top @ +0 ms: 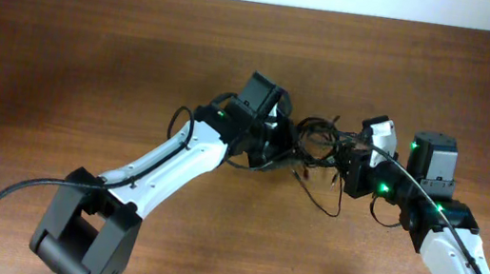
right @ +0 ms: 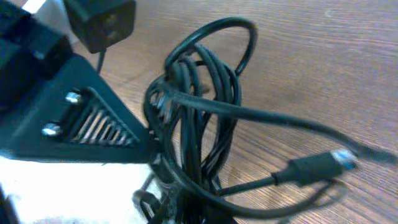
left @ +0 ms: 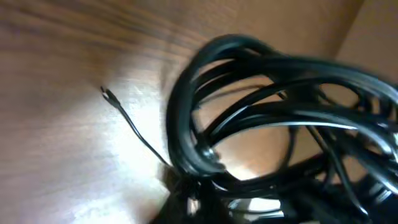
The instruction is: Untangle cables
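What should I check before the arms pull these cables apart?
1. Right gripper shut on the cables: ok.
2. Left gripper holding a strand: cannot tell, view blurred.
3. Cables untangled: not ok, one knotted bundle.
4. USB plug outside the coil: ok.
5. Thin plug end hanging free above the table: ok.

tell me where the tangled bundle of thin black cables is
Overhead view: the tangled bundle of thin black cables hangs centrally above the brown wooden table, held between the left gripper and right gripper.
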You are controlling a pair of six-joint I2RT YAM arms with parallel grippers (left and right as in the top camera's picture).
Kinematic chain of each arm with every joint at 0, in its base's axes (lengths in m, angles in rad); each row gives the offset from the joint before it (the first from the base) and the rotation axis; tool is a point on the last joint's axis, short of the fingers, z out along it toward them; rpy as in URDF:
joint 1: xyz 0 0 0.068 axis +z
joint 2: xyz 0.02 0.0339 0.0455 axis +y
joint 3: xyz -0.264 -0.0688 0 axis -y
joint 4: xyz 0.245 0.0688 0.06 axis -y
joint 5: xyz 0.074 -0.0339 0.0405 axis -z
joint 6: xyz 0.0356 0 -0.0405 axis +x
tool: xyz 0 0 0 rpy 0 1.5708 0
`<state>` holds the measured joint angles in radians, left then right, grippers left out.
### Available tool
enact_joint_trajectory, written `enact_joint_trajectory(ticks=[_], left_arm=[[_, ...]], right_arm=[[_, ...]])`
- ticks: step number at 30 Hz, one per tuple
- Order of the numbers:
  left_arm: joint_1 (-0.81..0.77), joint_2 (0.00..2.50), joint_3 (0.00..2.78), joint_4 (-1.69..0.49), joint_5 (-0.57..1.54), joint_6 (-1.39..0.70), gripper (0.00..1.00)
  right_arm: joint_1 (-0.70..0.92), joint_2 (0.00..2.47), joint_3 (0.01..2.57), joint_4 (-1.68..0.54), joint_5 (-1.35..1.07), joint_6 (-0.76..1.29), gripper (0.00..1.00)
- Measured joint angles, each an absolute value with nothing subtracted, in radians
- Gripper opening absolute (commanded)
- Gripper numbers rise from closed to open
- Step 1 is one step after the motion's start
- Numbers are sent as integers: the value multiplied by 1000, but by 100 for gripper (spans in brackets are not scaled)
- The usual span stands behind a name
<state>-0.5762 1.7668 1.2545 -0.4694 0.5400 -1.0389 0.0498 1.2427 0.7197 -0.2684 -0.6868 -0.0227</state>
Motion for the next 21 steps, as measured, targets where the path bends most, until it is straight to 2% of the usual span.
enact_joint_trajectory(ticks=[4,8,14,19,21], left_arm=[[-585,1767,1254,-467,497,-1036,0],[-589,1767,1255,-479,480,-935,0],[-604,1755,1265,-619,350,-825,0],[-611,1730,1280,-618,212,-803,0],[-611,1724,1290,-625,153,-801,0]], right_arm=[[50,1243,719,-230,-709,-14,4],[50,1243,719,-81,-744,101,4],[12,1246,715,169,-1020,299,4],[-57,1249,715,181,-1158,393,4],[-75,1252,714,180,-1174,402,8]])
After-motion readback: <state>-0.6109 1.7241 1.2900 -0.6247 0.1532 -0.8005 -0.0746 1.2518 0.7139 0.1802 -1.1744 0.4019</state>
